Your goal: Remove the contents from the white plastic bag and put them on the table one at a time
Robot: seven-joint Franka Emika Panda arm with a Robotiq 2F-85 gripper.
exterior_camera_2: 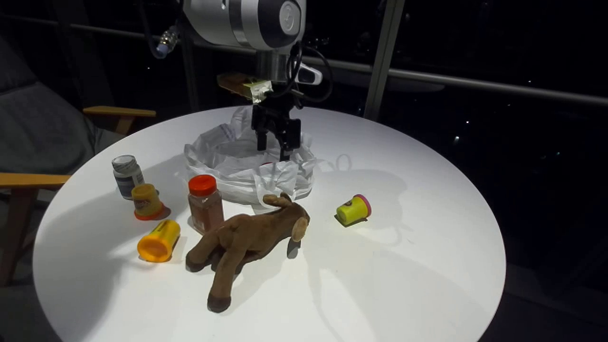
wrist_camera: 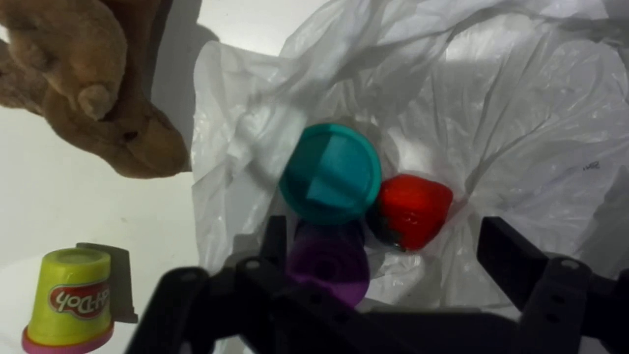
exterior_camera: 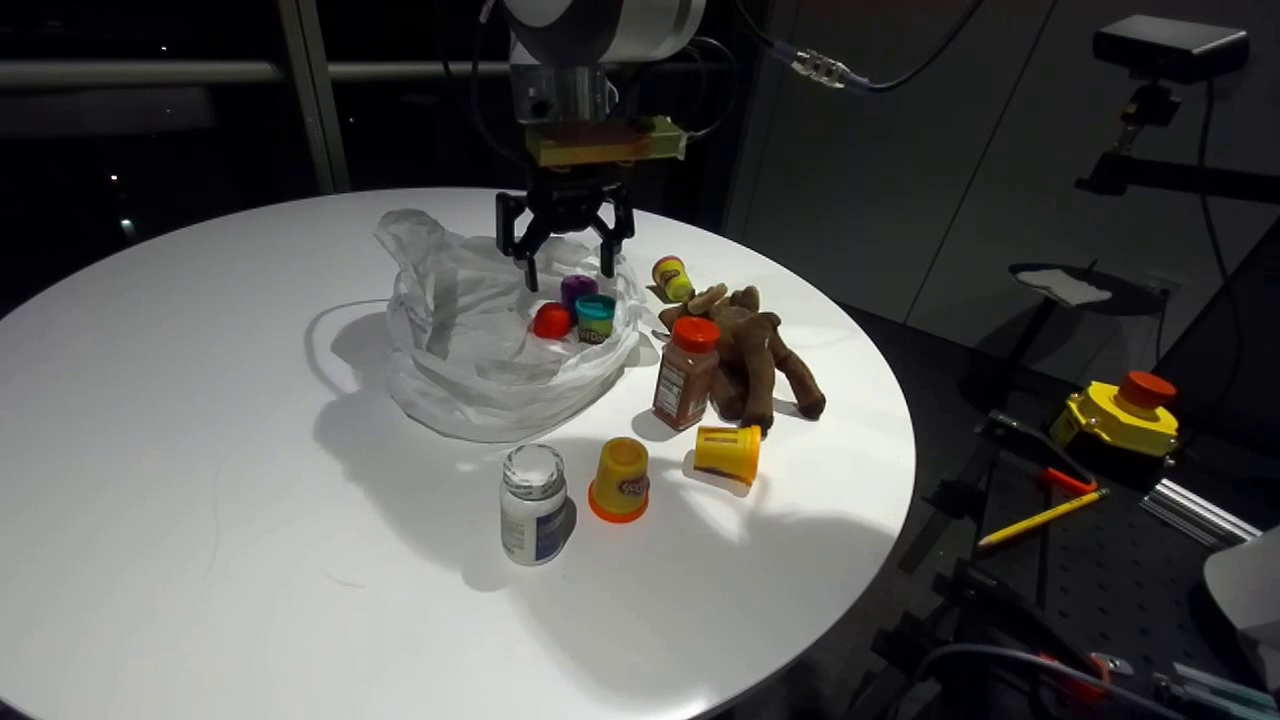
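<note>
While the bag [exterior_camera: 480, 395] lies open on the table [exterior_camera: 200, 480], three items sit inside it: teal tub [wrist_camera: 330, 173], upright with its lid up; red piece [wrist_camera: 417, 209]; purple cup [wrist_camera: 344, 282]. They are grouped close together at the plush side of the bag; whether they touch cannot be told. Gripper [exterior_camera: 569, 268] hangs over the bag, jaws wide apart; its parts cover some of the purple cup in the wrist view. On the table outside the bag: plush [exterior_camera_2: 256, 232], lying with legs splayed; jar [exterior_camera_2: 205, 211], upright, red lid on, just beside the plush, contact unclear; yellow tub [exterior_camera: 622, 470], standing on its orange lid; second yellow tub [exterior_camera: 722, 453], on its side near the first; white bottle [exterior_camera: 533, 515], upright, just beside the standing tub; lime tub [exterior_camera_2: 350, 212], on its side, pink lid on, near the plush and apart from the bag. In an exterior view the bag wall hides most of what is inside. Off the table: chair [exterior_camera_2: 42, 109], pencil [exterior_camera: 1043, 517].
</note>
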